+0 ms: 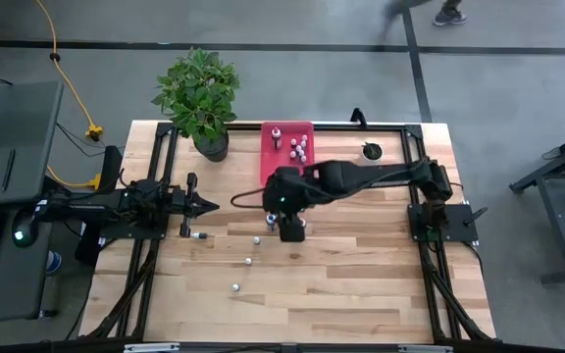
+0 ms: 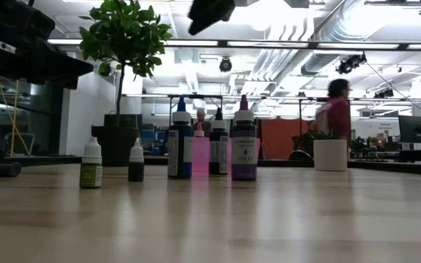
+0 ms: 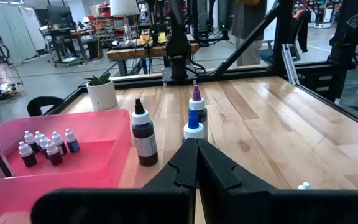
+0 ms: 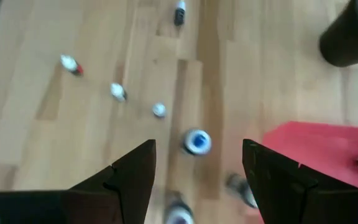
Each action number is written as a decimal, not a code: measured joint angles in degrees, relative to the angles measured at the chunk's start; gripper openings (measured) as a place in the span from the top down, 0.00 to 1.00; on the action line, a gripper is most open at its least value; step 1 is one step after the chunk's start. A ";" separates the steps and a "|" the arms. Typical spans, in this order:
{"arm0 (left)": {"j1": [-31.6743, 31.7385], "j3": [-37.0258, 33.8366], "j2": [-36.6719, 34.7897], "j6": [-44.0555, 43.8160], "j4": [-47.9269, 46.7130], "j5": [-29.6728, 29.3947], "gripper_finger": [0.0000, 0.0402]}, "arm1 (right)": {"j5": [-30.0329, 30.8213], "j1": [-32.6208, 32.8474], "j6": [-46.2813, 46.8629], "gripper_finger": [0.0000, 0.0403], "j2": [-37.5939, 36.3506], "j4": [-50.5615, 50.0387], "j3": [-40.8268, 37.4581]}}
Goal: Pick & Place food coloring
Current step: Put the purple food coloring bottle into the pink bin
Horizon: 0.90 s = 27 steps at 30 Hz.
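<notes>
Several tiny white-capped food coloring bottles (image 3: 45, 148) stand in the pink tray (image 1: 287, 147). Three taller ones, dark (image 3: 143, 134), blue (image 3: 194, 126) and purple (image 3: 196, 101), stand upright on the wood beside it. More small bottles (image 1: 248, 261) are scattered on the table nearer the front. My right gripper (image 4: 197, 186) hangs open above the tall bottles by the tray's near edge, pointing slantwise down, the blue cap (image 4: 196, 142) below and ahead of its fingers; it holds nothing. At the table's left my left gripper (image 3: 194, 163) is shut and level, touching nothing.
A leafy plant in a dark pot (image 1: 209, 145) stands at the tray's left. A small white pot with a green plant (image 3: 101, 93) stands at the far right. Black frame rails (image 1: 430, 245) run along the table's sides. A person (image 2: 335, 109) is in the room behind.
</notes>
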 joint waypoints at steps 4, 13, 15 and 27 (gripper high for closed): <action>-0.01 0.00 0.00 -0.02 0.00 0.00 1.00 | -0.11 1.86 2.93 0.44 4.13 0.07 4.44; -0.02 0.01 -0.01 -0.01 0.00 0.00 1.00 | -0.79 5.06 2.02 0.44 17.61 -3.01 17.94; -0.02 0.02 -0.02 -0.02 0.00 0.00 1.00 | -0.90 5.93 0.17 0.44 20.60 -3.26 19.48; 0.00 0.00 -0.01 -0.02 0.00 0.00 1.00 | 3.13 6.07 -2.32 0.44 24.81 3.37 10.57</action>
